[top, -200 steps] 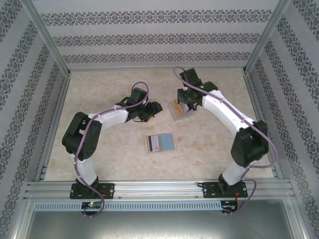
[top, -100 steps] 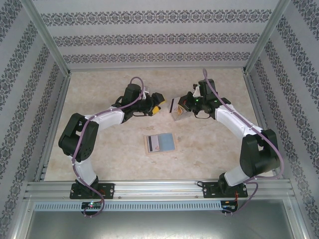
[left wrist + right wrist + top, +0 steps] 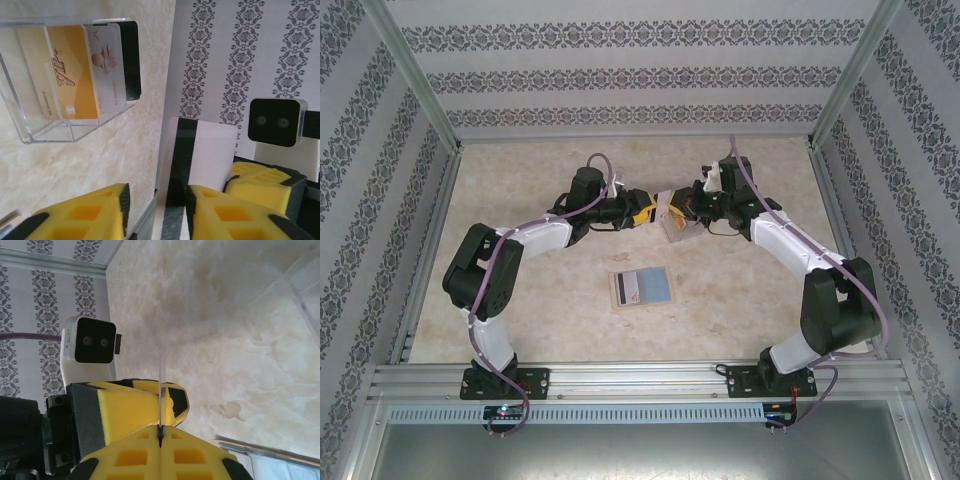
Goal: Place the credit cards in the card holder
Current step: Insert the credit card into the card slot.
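A credit card (image 3: 212, 150), white with a dark stripe down one side, stands upright in mid-air between the two grippers over the far middle of the table (image 3: 750, 300). The right gripper (image 3: 160, 435) is clamped on it: its yellow pads meet on the card's side edge away from the stripe, and the card shows there as a thin line. The left gripper (image 3: 157, 200) straddles the same card with its jaws apart. One pad sits against the card and the other is just clear of it, so no firm grip shows.

Three more credit cards, one orange-yellow (image 3: 75, 70), one white (image 3: 107, 65) and one black (image 3: 131, 60), stand side by side in a clear plastic box (image 3: 45, 130) just beside the grippers.

The card holder (image 3: 642, 288) lies flat on the table nearer the arm bases, well apart from both grippers. One half is pale with a small mark, the other bluish-grey.
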Controlling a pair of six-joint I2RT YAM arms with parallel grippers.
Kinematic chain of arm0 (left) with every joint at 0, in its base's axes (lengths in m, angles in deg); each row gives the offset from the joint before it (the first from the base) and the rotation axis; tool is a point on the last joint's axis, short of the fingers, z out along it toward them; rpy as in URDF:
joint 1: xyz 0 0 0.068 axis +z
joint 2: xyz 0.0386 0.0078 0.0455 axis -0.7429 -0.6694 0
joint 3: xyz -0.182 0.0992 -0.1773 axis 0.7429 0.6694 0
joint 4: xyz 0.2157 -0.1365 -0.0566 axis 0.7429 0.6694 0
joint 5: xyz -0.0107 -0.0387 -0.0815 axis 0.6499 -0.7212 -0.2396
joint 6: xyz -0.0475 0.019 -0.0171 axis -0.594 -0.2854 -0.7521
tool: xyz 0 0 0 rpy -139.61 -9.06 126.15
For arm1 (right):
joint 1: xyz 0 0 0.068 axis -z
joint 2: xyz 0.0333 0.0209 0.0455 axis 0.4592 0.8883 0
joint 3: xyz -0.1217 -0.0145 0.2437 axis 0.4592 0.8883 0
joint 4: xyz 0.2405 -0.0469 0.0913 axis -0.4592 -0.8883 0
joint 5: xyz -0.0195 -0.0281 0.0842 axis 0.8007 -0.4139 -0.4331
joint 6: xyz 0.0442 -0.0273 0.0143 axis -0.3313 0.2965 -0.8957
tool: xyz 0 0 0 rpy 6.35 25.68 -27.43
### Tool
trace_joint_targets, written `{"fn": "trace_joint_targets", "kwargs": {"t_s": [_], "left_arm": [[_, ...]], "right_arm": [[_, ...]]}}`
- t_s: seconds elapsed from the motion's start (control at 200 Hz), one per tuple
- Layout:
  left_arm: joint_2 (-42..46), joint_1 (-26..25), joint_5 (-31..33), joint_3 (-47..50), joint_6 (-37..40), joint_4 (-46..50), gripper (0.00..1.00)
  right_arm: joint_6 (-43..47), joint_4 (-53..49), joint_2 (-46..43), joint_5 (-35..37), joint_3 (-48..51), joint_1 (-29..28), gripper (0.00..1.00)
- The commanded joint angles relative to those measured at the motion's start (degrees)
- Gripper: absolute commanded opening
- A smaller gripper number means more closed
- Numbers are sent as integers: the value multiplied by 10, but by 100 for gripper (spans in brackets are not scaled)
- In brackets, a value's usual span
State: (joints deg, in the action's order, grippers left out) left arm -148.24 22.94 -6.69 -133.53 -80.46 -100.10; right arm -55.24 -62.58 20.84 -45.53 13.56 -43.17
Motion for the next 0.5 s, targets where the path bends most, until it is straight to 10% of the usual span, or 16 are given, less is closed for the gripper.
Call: {"fn": "trace_joint_targets", "kwargs": {"t_s": [0.0, 0.28, 0.495], "left_arm": [[12, 3, -16, 0, 8, -29, 30], [34, 3, -10, 25, -4, -38, 0], [61, 3, 32, 76, -47, -27, 0]], "right_arm": [[9, 11, 11, -24, 6, 6, 1], [13, -3, 17, -10, 15, 6, 7], [33, -27, 8, 15, 22, 5, 19]]}}
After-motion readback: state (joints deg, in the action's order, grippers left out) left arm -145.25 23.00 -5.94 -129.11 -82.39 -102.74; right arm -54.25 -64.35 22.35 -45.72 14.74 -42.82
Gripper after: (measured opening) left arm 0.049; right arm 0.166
